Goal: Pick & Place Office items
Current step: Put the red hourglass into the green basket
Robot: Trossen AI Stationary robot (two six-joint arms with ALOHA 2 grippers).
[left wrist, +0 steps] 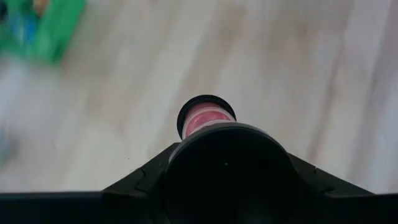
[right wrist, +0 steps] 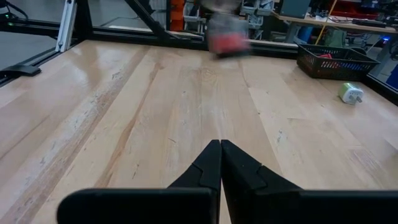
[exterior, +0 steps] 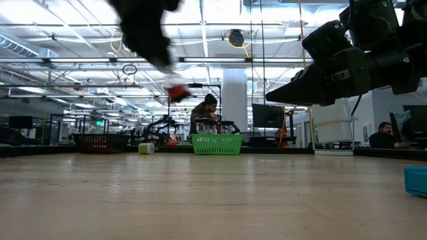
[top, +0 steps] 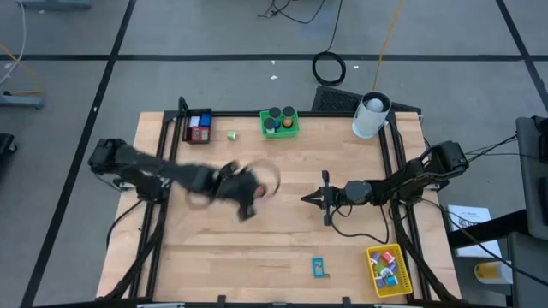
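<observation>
Above the wooden desk [top: 274, 248], left gripper [top: 248, 202] fingers grasp a black-lidded jar with red contents. At three o'clock, right gripper [top: 310, 198] fingers sit clenched together.

Left dark six-joint arm: extended across the table's middle, raised above the surface, its two-finger left gripper [top: 248, 198] closed on a black-lidded jar with red contents [left wrist: 206, 116]. Right dark six-joint arm: reaching inward from the right edge, right gripper [right wrist: 220, 149] low, fingers pressed together.
</observation>
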